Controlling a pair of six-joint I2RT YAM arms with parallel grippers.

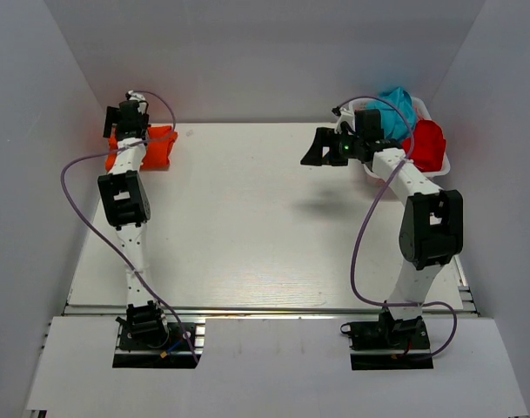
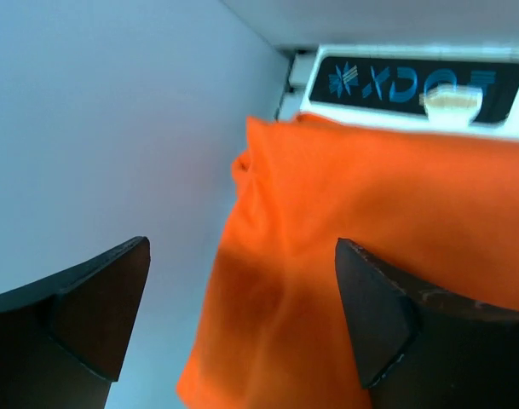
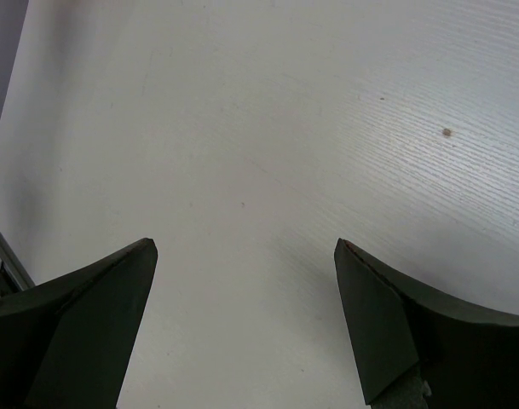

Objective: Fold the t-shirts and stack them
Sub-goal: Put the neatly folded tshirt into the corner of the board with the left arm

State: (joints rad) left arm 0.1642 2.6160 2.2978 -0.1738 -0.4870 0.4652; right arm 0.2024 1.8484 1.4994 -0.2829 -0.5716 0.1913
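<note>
Three shirts at the far corners

The orange-red t-shirt [image 1: 156,148] is being kept folded at the far left corner of the table [image 1: 247,226], the left gripper [image 2: 242,315] being held spread above it. The teal t-shirt [image 1: 399,106] and the red t-shirt [image 1: 428,144] are being held in the white basket [image 1: 440,169] at the far right corner. The right gripper [image 3: 246,315] is being held spread over the tabletop. Teal lettering on a black label [image 2: 412,81] is being shown blurred, unreadable.

Robotics lab rig: plain white booth walls [image 1: 247,52], white table [image 1: 247,235], left arm [image 1: 125,200], right arm [image 1: 430,226] bolted at edge.
</note>
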